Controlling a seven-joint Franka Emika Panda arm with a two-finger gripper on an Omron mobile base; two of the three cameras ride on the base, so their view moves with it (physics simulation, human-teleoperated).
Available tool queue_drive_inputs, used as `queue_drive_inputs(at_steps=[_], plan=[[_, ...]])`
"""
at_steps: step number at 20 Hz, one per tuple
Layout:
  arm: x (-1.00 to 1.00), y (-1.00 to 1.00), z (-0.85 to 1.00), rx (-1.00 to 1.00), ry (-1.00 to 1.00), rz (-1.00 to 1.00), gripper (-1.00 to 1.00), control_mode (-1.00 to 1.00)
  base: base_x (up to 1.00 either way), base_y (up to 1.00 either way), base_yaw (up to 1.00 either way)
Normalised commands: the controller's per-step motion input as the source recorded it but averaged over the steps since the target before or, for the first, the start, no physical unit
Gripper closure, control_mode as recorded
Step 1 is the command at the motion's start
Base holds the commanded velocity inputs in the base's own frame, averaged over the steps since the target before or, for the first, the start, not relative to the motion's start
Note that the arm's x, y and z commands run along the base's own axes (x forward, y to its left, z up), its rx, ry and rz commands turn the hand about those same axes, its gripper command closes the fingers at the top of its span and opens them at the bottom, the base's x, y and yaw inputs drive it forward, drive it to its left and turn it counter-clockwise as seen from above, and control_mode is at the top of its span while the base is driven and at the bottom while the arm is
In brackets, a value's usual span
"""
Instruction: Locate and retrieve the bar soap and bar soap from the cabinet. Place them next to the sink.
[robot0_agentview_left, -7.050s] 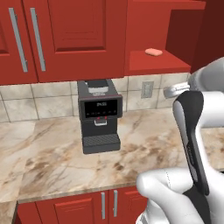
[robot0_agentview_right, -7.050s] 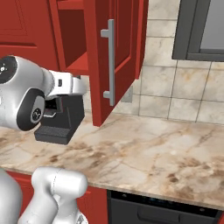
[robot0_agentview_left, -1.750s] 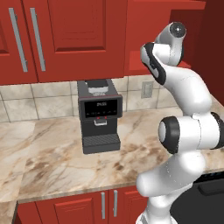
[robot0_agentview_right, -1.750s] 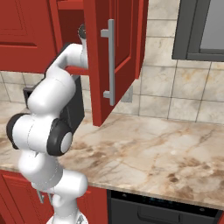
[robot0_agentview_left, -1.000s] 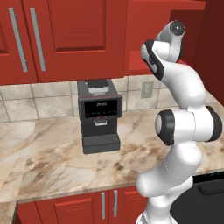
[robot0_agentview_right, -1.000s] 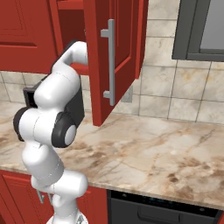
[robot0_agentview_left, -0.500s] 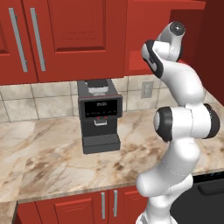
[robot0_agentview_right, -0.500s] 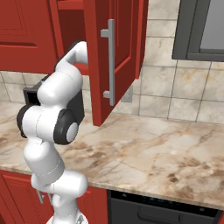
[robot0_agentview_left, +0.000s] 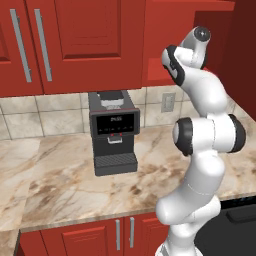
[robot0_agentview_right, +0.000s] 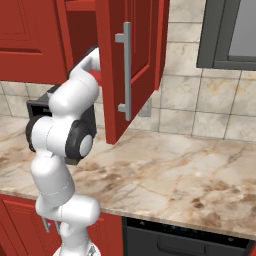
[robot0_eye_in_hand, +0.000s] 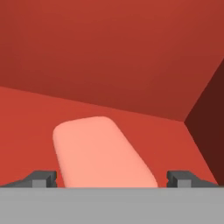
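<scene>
Barely a change since half a second ago: the white arm stays stretched up into the open red wall cabinet (robot0_agentview_left: 200, 60), the elbow a touch tighter. On the hand camera, the flat rounded salmon-pink bar soap (robot0_eye_in_hand: 101, 153) lies on the plain red shelf (robot0_eye_in_hand: 26, 131), its long axis running from about 11 o'clock down to 5 o'clock, the far rounded end aiming at 11. It sits right between the two dark fingertips (robot0_eye_in_hand: 41, 178) of the gripper (robot0_eye_in_hand: 111, 179), and those jaws are spread wide, one at 9 o'clock and one at 3 o'clock of the bar, nothing clamped. From the left base camera, the arm climbs from the base, doubles at the dark elbow and pushes its wrist up toward 12 o'clock. Black coffee machine (robot0_agentview_left: 114, 132) waits on the marbled beige counter (robot0_agentview_left: 50, 175), at 9 o'clock of the arm. From the right base camera, the panelled cabinet door with its long silver bar handle (robot0_agentview_right: 125, 75) hangs open.
</scene>
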Motion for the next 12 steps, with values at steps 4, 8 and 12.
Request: queue_drive_inputs(at_steps=[4, 8, 12], plan=[[0.2, -0.02, -0.12, 0.0, 0.04, 0.02, -1.0, -1.0, 0.0, 0.0, 0.0], [0.15, 0.0, 0.0, 0.0, 0.05, 0.03, -1.0, -1.0, 0.0, 0.0, 0.0], [0.11, 0.0, -0.02, 0.0, 0.04, 0.02, -1.0, -1.0, 0.0, 0.0, 0.0]])
